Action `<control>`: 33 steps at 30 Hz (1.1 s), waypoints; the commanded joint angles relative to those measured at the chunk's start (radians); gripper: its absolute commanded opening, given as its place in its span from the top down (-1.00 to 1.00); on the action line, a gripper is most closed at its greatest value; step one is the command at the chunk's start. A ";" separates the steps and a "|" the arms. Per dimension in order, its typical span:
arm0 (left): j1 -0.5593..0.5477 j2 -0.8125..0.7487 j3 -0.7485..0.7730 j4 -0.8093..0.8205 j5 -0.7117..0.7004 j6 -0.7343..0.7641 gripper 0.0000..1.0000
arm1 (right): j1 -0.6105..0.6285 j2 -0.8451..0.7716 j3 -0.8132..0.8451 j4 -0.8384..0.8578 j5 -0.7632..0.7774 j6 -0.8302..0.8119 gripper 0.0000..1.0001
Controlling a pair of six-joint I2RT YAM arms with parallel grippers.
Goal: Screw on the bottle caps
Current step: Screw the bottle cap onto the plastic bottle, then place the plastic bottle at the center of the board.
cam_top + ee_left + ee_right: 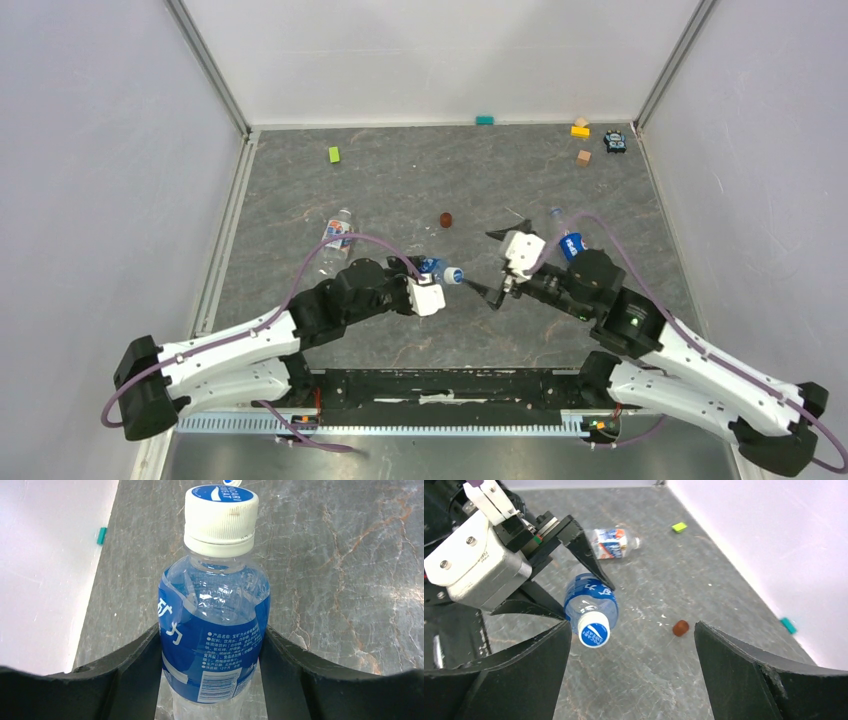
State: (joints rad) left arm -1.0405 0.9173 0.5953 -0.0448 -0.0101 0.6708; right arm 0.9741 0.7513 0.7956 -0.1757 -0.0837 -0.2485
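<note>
Right wrist view: left gripper (212,647) clamps the bottle (589,596), its cap (594,629) seated just ahead of the wide-open, empty right gripper (633,626); tightening seems in hand, the next move needing jaws centred on the cap.

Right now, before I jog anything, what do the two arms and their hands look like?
The left arm and right arm are white shells with black joints, each trailing a purple cable. Each wrist carries a white boxy block. The left hand and right hand have black wedge-shaped fingers.
</note>
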 commanded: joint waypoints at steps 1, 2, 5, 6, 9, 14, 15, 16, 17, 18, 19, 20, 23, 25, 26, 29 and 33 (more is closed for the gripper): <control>-0.003 0.021 0.022 0.116 -0.063 -0.089 0.96 | 0.000 -0.122 -0.107 0.122 0.172 0.041 -0.96; -0.001 0.029 0.025 0.133 -0.079 -0.105 0.95 | 0.000 -0.150 -0.138 0.138 0.195 0.047 -0.96; 0.015 0.054 0.050 0.176 -0.116 -0.146 0.96 | 0.000 -0.206 -0.212 0.163 0.236 0.052 -0.96; 0.037 0.063 0.064 0.193 -0.114 -0.165 0.96 | 0.000 -0.220 -0.231 0.168 0.244 0.051 -0.96; 0.165 0.090 0.088 0.274 -0.040 -0.289 0.96 | 0.001 -0.253 -0.276 0.187 0.248 0.046 -0.96; 0.449 0.188 0.080 0.581 0.052 -0.572 0.96 | 0.000 -0.297 -0.347 0.233 0.243 0.032 -0.97; 0.490 0.225 0.087 0.647 0.057 -0.635 0.95 | 0.000 -0.305 -0.358 0.241 0.243 0.028 -0.97; 0.527 0.259 0.095 0.703 0.057 -0.687 0.95 | 0.000 -0.311 -0.368 0.246 0.238 0.024 -0.97; 0.552 0.303 0.105 0.765 0.060 -0.722 0.95 | 0.000 -0.316 -0.374 0.249 0.233 0.019 -0.96; 0.578 0.342 0.118 0.819 0.059 -0.755 0.95 | 0.000 -0.320 -0.381 0.249 0.227 0.014 -0.97; 0.601 0.390 0.131 0.865 0.059 -0.780 0.95 | 0.001 -0.323 -0.385 0.249 0.225 0.007 -0.97; 0.621 0.427 0.145 0.921 0.058 -0.805 0.95 | 0.000 -0.326 -0.389 0.249 0.224 0.003 -0.96; 0.691 0.551 0.199 1.037 0.074 -0.893 0.95 | 0.000 -0.333 -0.397 0.252 0.224 -0.013 -0.97; 0.724 0.643 0.237 1.105 0.094 -0.915 0.95 | 0.000 -0.337 -0.402 0.255 0.225 -0.028 -0.97; 0.737 0.682 0.256 1.144 0.104 -0.915 0.95 | 0.001 -0.337 -0.404 0.258 0.225 -0.034 -0.97; 0.768 0.812 0.310 1.234 0.119 -0.918 0.95 | 0.000 -0.331 -0.411 0.266 0.226 -0.047 -0.97; 0.781 0.917 0.337 1.301 0.109 -0.937 0.90 | 0.000 -0.317 -0.415 0.266 0.220 -0.061 -0.97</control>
State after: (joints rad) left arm -0.2680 1.7672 0.8906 1.0698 0.0860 -0.2035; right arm 0.9741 0.4263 0.3939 0.0475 0.1364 -0.2829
